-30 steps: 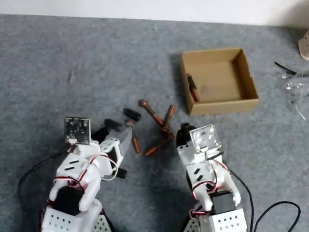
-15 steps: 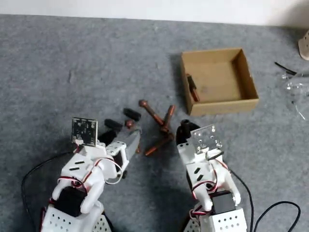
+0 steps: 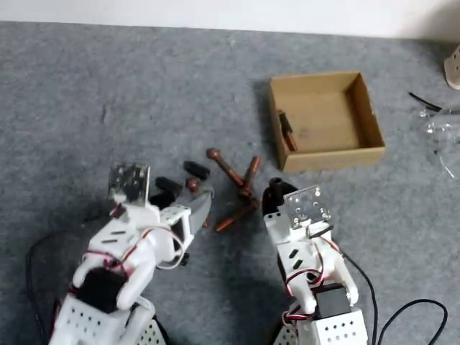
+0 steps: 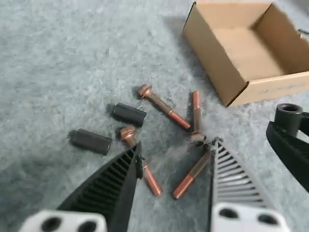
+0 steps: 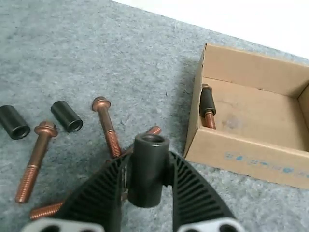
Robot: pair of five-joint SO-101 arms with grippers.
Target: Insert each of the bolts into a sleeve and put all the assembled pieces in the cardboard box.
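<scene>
Grey carpet [image 3: 86,86]; cardboard box [image 3: 330,159] holds one assembled piece [image 5: 207,107]. Near the box right gripper [image 5: 147,163] clamps a sleeve [image 5: 149,145], partly hiding loose bolts [image 5: 107,126]; left gripper [image 4: 177,144], farther from it, gapes empty.

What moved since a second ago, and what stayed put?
The left arm leaned forward toward the loose copper-coloured metal bolts, its open left gripper edging nearer them. Nothing was grabbed or dropped. The right gripper kept its hold on the black cylindrical sleeve; the bolts, two loose black sleeves and the brown cardboard box stayed put.
</scene>
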